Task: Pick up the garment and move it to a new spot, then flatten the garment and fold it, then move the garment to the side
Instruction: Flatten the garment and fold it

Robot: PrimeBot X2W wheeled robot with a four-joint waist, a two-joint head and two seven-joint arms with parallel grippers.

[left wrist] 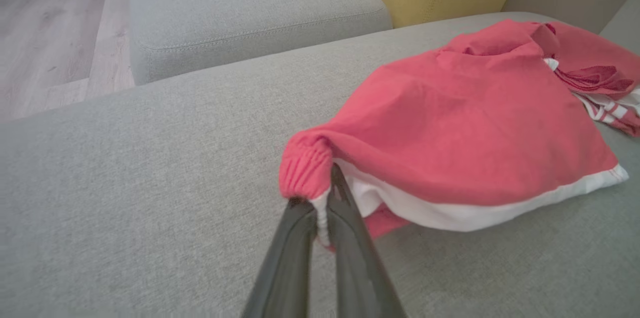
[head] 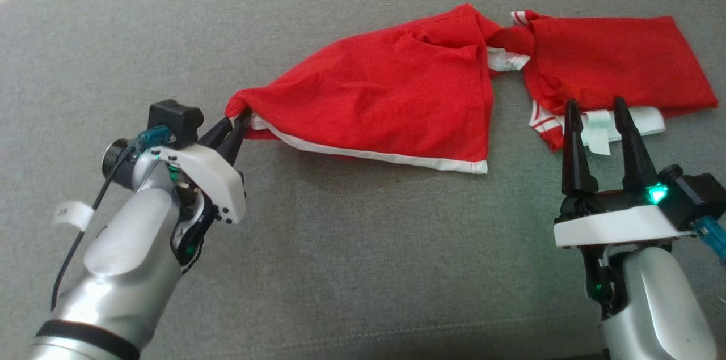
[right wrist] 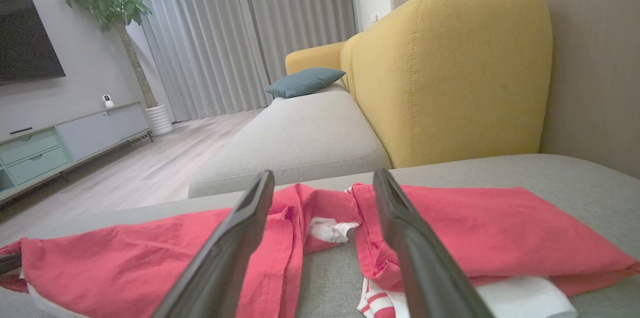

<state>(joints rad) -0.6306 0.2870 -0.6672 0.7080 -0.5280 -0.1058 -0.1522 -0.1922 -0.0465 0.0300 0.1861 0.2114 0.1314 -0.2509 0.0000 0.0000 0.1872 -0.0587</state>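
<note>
A red garment [head: 391,93] with white trim lies stretched across the grey sofa seat [head: 340,246], twisted near its middle. My left gripper [head: 235,122] is shut on the garment's left corner, and the left wrist view shows the red cuff [left wrist: 305,173] pinched between the fingers. My right gripper [head: 595,106] stands open at the near edge of the garment's right half [head: 612,65], fingers over the white trim [head: 635,121]. In the right wrist view the garment [right wrist: 475,228] lies just beyond the spread fingers [right wrist: 235,253].
A second grey seat [right wrist: 300,137] with a teal cushion [right wrist: 305,81] lies beyond, beside a yellow backrest [right wrist: 450,67]. Wooden floor [right wrist: 140,173], a low cabinet [right wrist: 60,142] and a potted plant [right wrist: 125,12] are farther off. Bare sofa seat spreads in front of the garment.
</note>
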